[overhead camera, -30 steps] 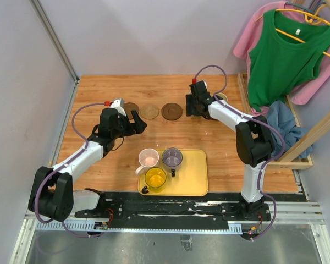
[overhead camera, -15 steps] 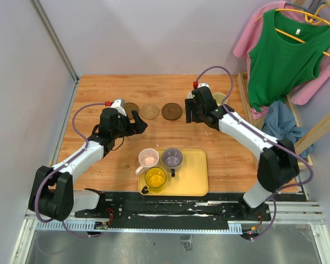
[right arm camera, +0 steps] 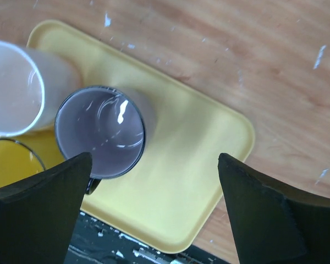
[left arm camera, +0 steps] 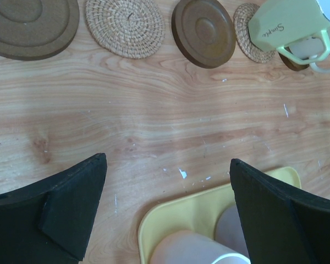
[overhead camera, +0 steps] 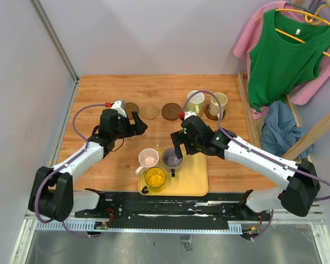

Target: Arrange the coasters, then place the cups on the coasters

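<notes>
Along the back runs a row of coasters: a dark brown coaster (overhead camera: 130, 106), a tan woven coaster (overhead camera: 149, 111) and another dark brown coaster (overhead camera: 171, 111), all bare. A pale green cup (overhead camera: 195, 102) stands on a woven coaster (left arm camera: 248, 34), and a cream cup (overhead camera: 218, 103) on a dark one. The pink cup (overhead camera: 148, 158), purple-grey cup (overhead camera: 172, 158) and yellow cup (overhead camera: 155, 177) stand in the yellow tray (overhead camera: 195, 176). My right gripper (overhead camera: 179, 149) hangs open above the tray beside the purple-grey cup (right arm camera: 99, 132). My left gripper (overhead camera: 139, 122) is open and empty near the left coasters.
Right of the table, a wooden rack (overhead camera: 313, 132) carries green and pink shirts on hangers and a blue cloth (overhead camera: 283, 129). Grey walls close in the left and back sides. The black base rail (overhead camera: 170, 209) runs along the near edge.
My right arm has swung from the back row to the tray, its jaws opening wide. The pale green cup now stands in view on its coaster. The left arm is still.
</notes>
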{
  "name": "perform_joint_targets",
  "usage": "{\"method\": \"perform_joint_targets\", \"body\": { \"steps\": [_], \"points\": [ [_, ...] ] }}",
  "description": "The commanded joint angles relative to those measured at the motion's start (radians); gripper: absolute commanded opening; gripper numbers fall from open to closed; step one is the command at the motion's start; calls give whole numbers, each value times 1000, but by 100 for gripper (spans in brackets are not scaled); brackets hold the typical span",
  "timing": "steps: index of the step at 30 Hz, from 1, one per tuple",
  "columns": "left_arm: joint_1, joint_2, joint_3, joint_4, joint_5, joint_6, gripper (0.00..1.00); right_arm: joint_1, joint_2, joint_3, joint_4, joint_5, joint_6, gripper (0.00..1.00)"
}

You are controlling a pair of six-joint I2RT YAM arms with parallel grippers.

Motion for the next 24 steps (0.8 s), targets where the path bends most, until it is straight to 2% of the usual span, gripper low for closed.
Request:
{"method": "perform_joint_targets", "body": {
  "steps": [1, 14, 24],
  "points": [
    [0, -22, -29, -2, 28, 1, 97, 56, -46, -45, -43, -20, 84, 98],
    [0, -31, -62, 1, 28, -4, 97, 145, 14, -67, -17, -120, 73, 99],
    [1, -27, -88, 27, 43, -8, 97, 163, 67, -100, 16, -157, 88, 99]
  ]
}}
